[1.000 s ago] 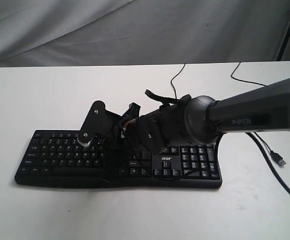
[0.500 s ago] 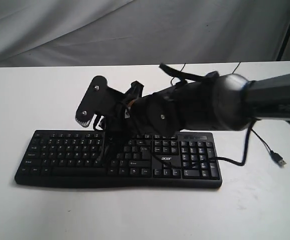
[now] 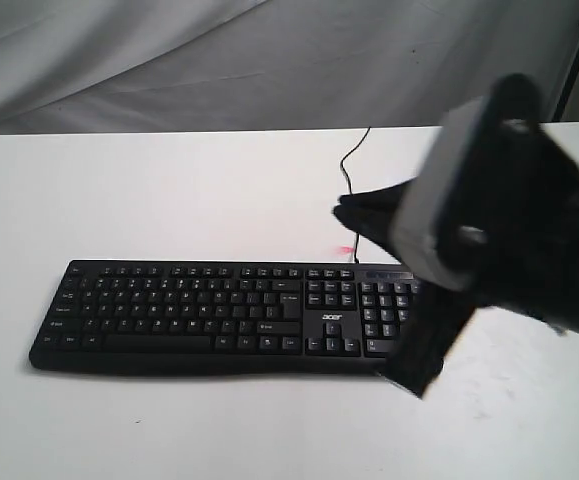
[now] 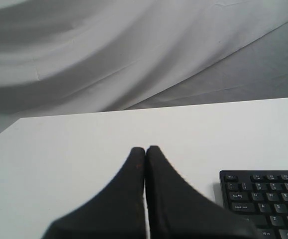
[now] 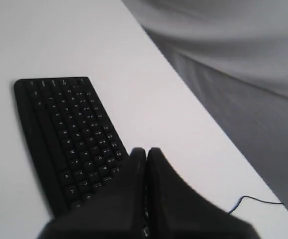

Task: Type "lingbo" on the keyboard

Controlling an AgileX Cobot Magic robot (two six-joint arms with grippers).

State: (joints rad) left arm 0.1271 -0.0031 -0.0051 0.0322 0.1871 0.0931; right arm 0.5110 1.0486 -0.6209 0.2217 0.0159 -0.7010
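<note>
The black keyboard (image 3: 219, 310) with white legends and an acer logo lies flat across the white table (image 3: 169, 190), and no key is being touched. My right gripper (image 3: 341, 208) hangs blurred above the keyboard's number-pad end, its arm large at the right of the exterior view. In the right wrist view the right gripper (image 5: 145, 150) is shut on nothing, raised over the keyboard (image 5: 69, 129). My left gripper (image 4: 145, 149) is shut and empty over bare table, just off the keyboard's corner (image 4: 263, 199). The exterior view does not show the left gripper.
The keyboard's thin black cable (image 3: 354, 150) runs from its back edge toward the table's far side and also shows in the right wrist view as a cable (image 5: 253, 199). Grey cloth (image 3: 269, 60) hangs behind the table. A dark stand leg (image 3: 574, 60) is at the far right.
My right arm has lifted off the middle of the keyboard and swung up and to the right. The keys it covered are now uncovered. The keyboard has not moved.
</note>
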